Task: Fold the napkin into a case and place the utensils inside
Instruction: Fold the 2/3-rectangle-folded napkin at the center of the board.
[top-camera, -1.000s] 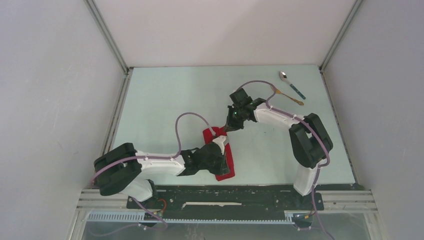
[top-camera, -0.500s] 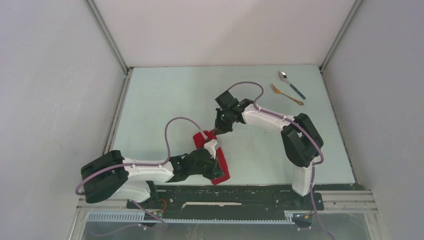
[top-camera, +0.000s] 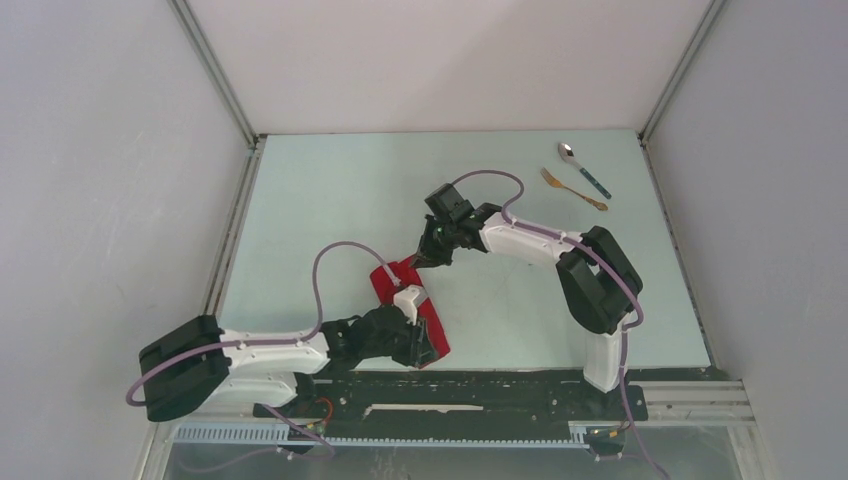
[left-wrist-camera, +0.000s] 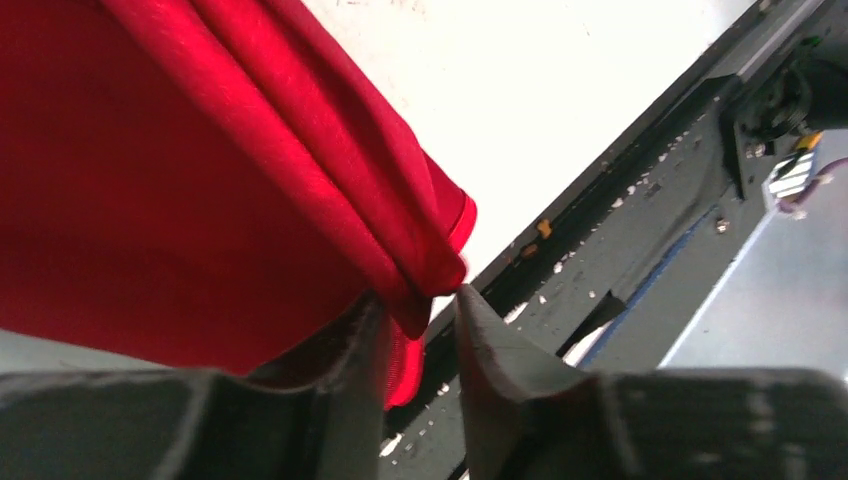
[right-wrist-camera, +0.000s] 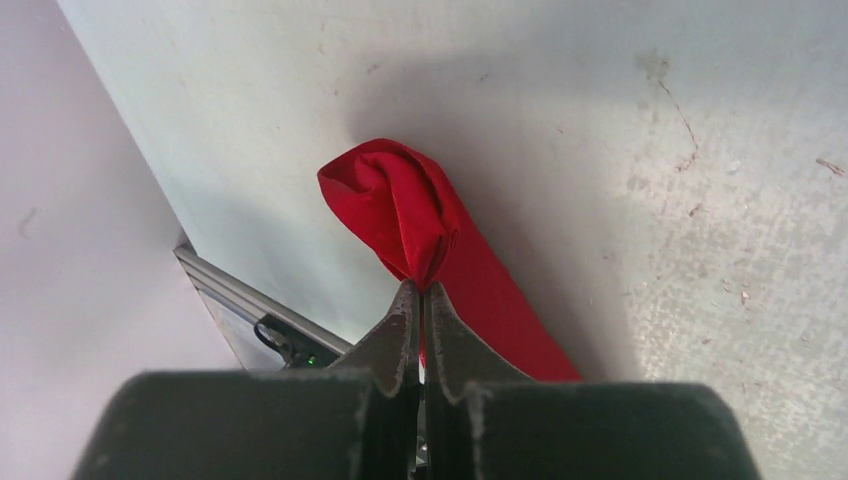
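The red napkin (top-camera: 384, 283) lies as a narrow folded strip near the table's front edge, between both arms. My right gripper (top-camera: 424, 260) is shut on its far end, and the cloth (right-wrist-camera: 400, 200) bunches up just beyond the fingertips (right-wrist-camera: 408, 300). My left gripper (top-camera: 426, 345) is at the strip's near end. Its jaws stand a little apart, with a folded corner of the napkin (left-wrist-camera: 200, 150) hanging loosely in the gap. The spoon (top-camera: 583, 168) and the gold fork (top-camera: 573, 189) lie side by side at the far right of the table.
The black base rail (top-camera: 450, 385) runs just past the napkin's near end and shows close behind the left fingers (left-wrist-camera: 640, 250). White enclosure walls bound the table on three sides.
Both arms have shifted left, dragging the napkin with them. The left jaws were shut on the near end and have parted. The right gripper stays shut on the far end.
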